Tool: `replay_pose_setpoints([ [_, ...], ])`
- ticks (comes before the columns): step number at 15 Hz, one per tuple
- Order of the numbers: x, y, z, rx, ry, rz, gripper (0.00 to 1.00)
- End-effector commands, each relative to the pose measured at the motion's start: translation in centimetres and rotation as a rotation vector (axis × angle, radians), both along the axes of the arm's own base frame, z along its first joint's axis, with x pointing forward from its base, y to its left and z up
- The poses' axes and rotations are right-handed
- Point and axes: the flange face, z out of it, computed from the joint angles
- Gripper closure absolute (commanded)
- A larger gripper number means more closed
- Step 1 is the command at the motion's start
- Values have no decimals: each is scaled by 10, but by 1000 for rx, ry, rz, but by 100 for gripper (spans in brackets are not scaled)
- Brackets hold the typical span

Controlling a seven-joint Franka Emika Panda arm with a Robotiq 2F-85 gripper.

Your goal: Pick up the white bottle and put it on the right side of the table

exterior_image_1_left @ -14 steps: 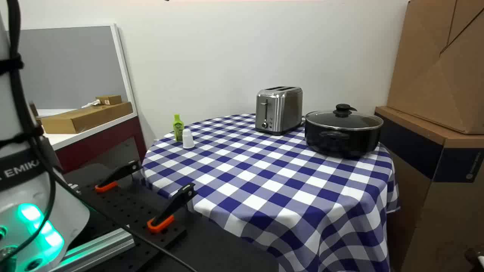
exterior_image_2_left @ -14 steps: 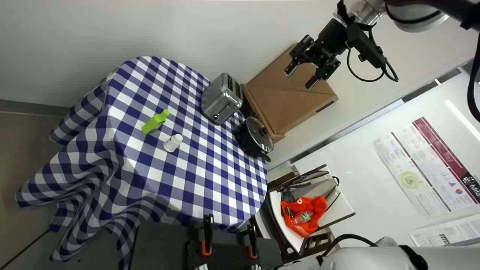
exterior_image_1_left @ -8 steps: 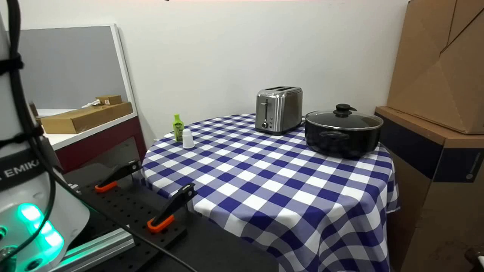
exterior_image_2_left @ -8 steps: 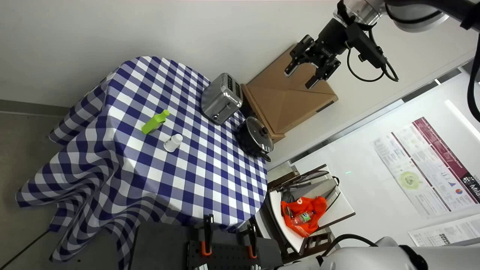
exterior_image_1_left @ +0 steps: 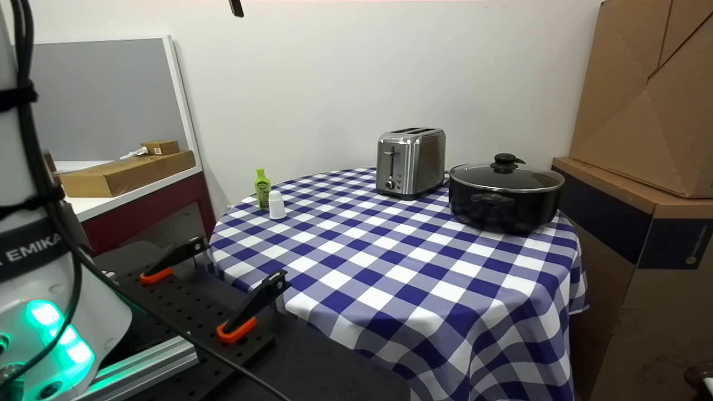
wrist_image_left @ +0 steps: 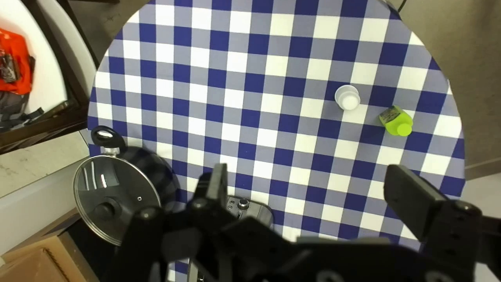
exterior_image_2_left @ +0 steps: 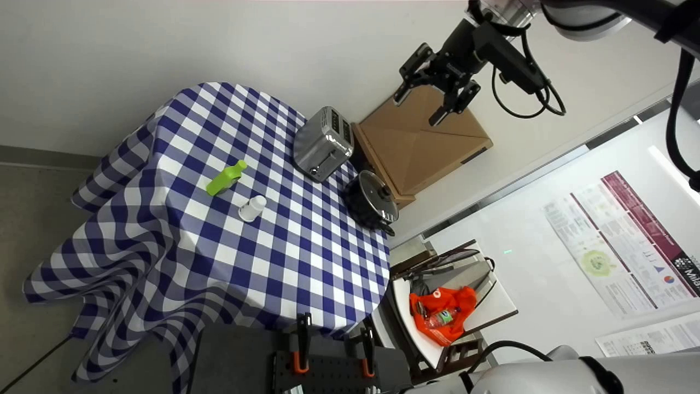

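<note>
The white bottle (exterior_image_1_left: 277, 205) stands upright on the table with the blue-and-white checked cloth (exterior_image_1_left: 390, 256). It shows in an exterior view (exterior_image_2_left: 252, 209) beside the green bottle (exterior_image_2_left: 226, 178), and in the wrist view (wrist_image_left: 347, 97) at upper right. The green bottle also shows in the wrist view (wrist_image_left: 396, 120). My gripper (exterior_image_2_left: 418, 108) is high above the table, well apart from both bottles, with its fingers spread. In the wrist view my gripper (wrist_image_left: 307, 174) is open with cloth and part of the toaster showing between the fingertips. In an exterior view only one dark fingertip (exterior_image_1_left: 237, 8) shows at the top edge.
A silver toaster (exterior_image_1_left: 410, 162) and a black lidded pot (exterior_image_1_left: 504, 200) stand on the table. Cardboard boxes (exterior_image_1_left: 640, 111) are stacked beside the pot. Black clamps with orange pads (exterior_image_1_left: 256, 303) sit at the table's edge by the robot base. A chair holds an orange bag (exterior_image_2_left: 445, 314).
My gripper has moved a little to the left in an exterior view, and a fingertip has come down into the top edge of an exterior view. The bottles have not moved.
</note>
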Motion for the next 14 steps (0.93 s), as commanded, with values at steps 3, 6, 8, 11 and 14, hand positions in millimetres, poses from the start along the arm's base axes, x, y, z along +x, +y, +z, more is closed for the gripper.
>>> replay_pose_setpoints([
  [3, 1, 80, -75, -47, -112, -46, 0],
  [6, 3, 98, -119, -10, -97, -18, 0],
  [8, 5, 97, -146, 15, -78, -33, 0],
  [11, 9, 81, -181, 61, -54, -71, 0],
  [14, 14, 68, -210, 127, -35, -113, 0],
])
